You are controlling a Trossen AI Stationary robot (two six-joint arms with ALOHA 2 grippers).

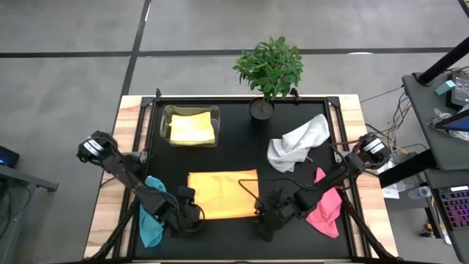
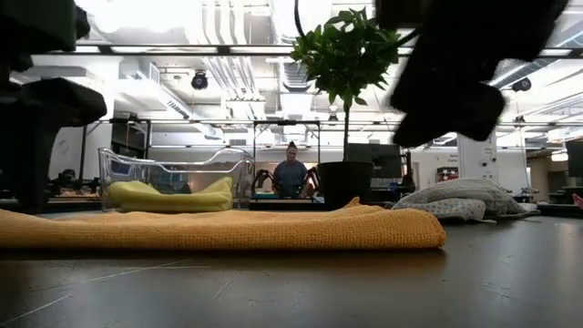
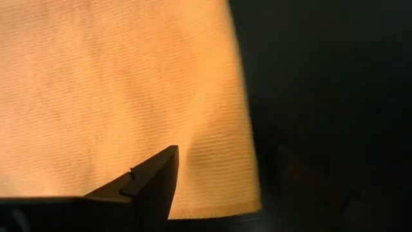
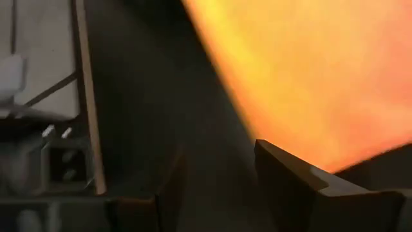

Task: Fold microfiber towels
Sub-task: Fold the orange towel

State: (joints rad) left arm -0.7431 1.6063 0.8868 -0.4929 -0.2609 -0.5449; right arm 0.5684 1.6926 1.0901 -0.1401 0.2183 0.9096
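matte black table (image 1: 242, 143) on grey floor, open lab behind, folded orange towel (image 1: 222, 193) flat near front edge, ribbed microfiber weave, left gripper (image 1: 192, 213) and right gripper (image 1: 265, 217) both released at its corners

A plain orange towel (image 1: 222, 193) with a fine ribbed weave lies on a black table (image 1: 234, 139) that is edged in pale wood, with a teal towel (image 1: 152, 220) on one side and a bright pink towel (image 1: 325, 209) on the other. A white-grey towel (image 1: 298, 144) lies farther back, and a yellow towel (image 1: 192, 130) sits inside a clear plastic box (image 1: 166, 117). A leafy green plant (image 1: 270, 64) stands in a black pot (image 1: 261, 108), both arms are dark, and the floor around is grey.
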